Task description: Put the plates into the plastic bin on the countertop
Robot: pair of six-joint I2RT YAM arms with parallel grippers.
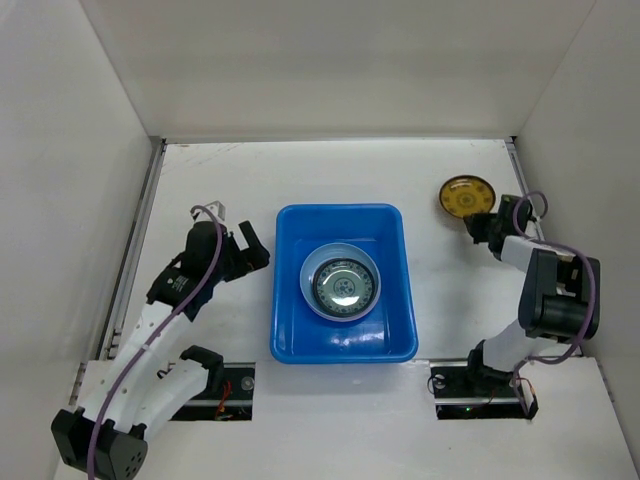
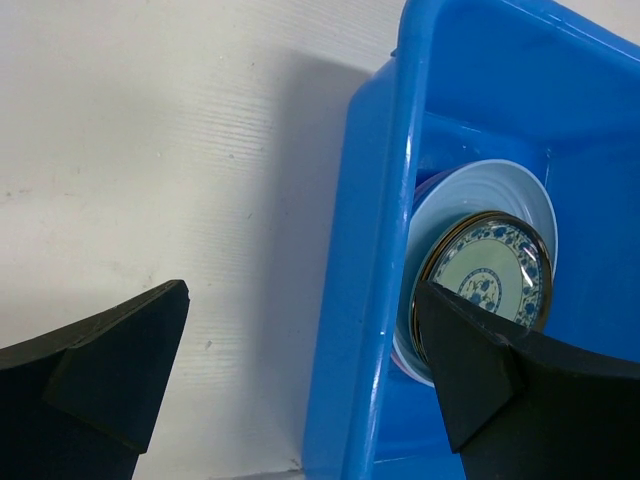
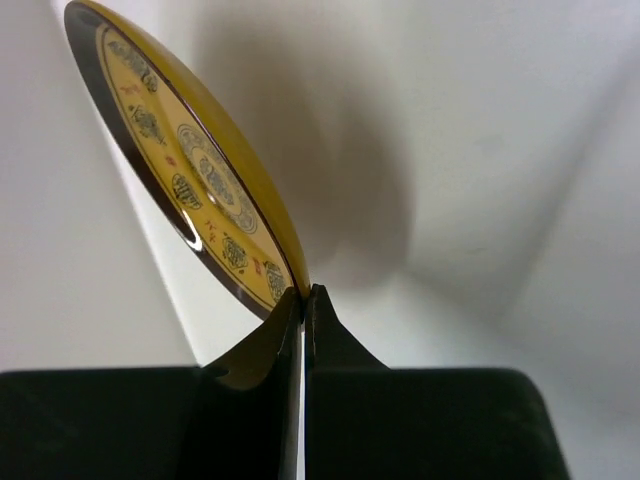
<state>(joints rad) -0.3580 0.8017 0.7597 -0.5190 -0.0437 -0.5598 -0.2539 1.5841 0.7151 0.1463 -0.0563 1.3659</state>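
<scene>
The blue plastic bin [image 1: 340,211] stands mid-countertop [image 1: 230,180]. Inside it lies a stack of plates: a grey-teal patterned plate [image 1: 343,286] on a light blue plate [image 1: 318,266], with other rims showing under them. The left wrist view shows the bin's wall [image 2: 380,250], the patterned plate [image 2: 492,275] and the light blue plate [image 2: 480,195]. My left gripper [image 1: 252,250] [image 2: 300,300] hangs open just left of the bin, holding nothing. At the far right, my right gripper [image 1: 484,222] [image 3: 305,293] is shut on the near rim of a yellow-gold patterned plate [image 1: 466,196] [image 3: 190,170], which stands tilted.
White walls close in the countertop at the back and on both sides. The right wall and back right corner lie close behind the yellow plate. Both arm bases sit at the near edge.
</scene>
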